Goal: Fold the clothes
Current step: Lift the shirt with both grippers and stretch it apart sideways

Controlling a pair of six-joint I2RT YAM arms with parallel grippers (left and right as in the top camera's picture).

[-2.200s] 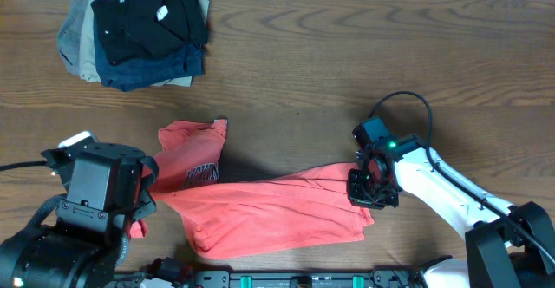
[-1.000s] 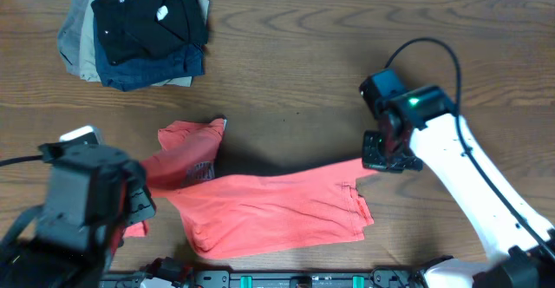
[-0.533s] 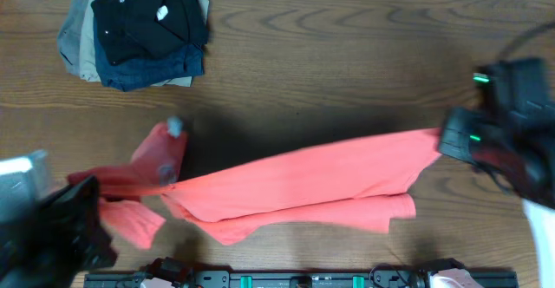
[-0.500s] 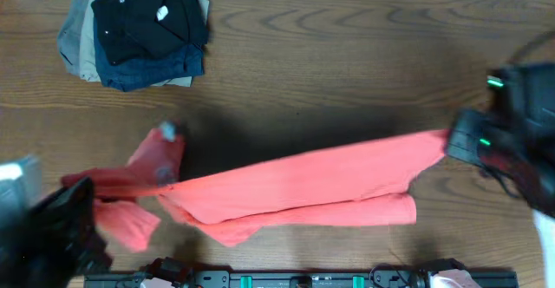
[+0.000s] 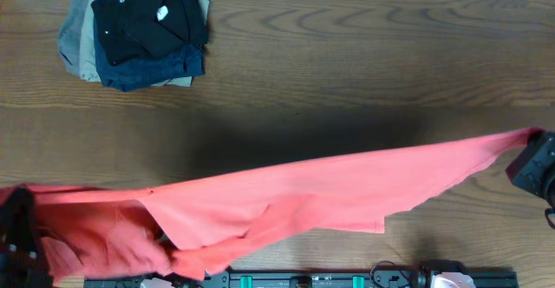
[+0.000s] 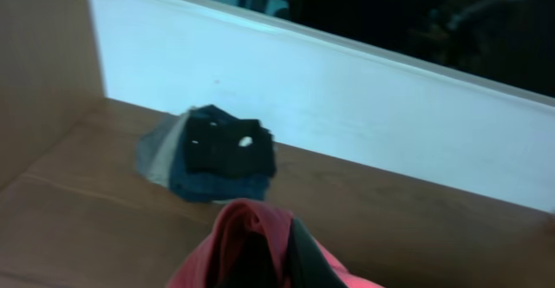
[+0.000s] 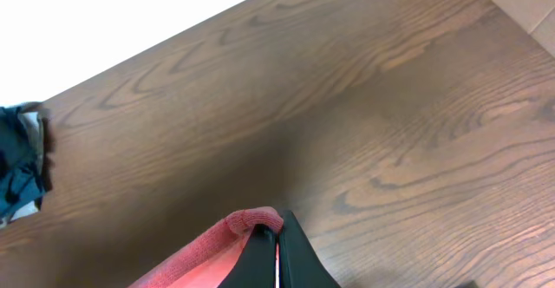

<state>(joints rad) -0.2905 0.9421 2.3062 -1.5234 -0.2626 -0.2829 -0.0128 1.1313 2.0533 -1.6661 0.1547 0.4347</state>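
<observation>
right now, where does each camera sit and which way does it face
overhead: above the table, looking straight down; left hand and right hand, at the edges, hold the shirt taut.
left wrist: on the left arm, facing the back wall; fingers pinch the shirt.
right wrist: on the right arm, angled down at the table; fingers pinch the shirt's edge.
shared: all show shirt and folded pile.

Stacked folded garments point(image 5: 139, 32) (black topmost)
</observation>
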